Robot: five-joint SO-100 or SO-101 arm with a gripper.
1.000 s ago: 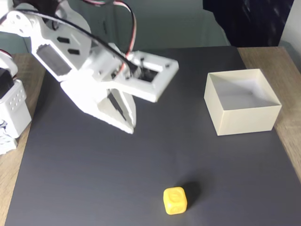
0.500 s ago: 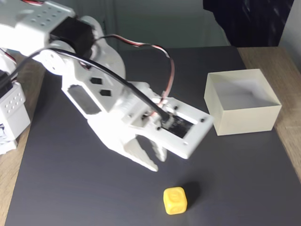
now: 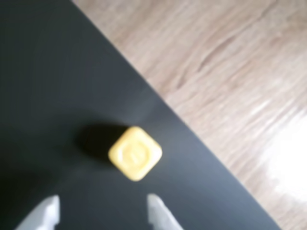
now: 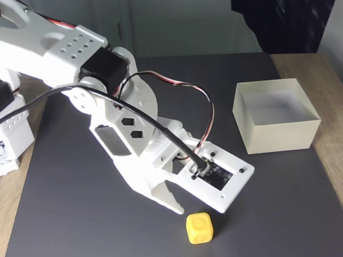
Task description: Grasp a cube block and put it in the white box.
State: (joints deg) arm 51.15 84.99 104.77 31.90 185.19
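One small yellow rounded cube block (image 4: 199, 228) lies on the dark grey mat (image 4: 80, 214), just beside the white two-finger gripper (image 4: 179, 206), whose fingers are spread with nothing held. The approach is judged under way; lowering and closing are called for next. Right of the cube, well apart, the cream-white open box (image 4: 276, 134) is seen. Pale wood tabletop (image 3: 230, 72) borders the mat.

White printed arm (image 4: 115, 134); black servo, black and red cables.
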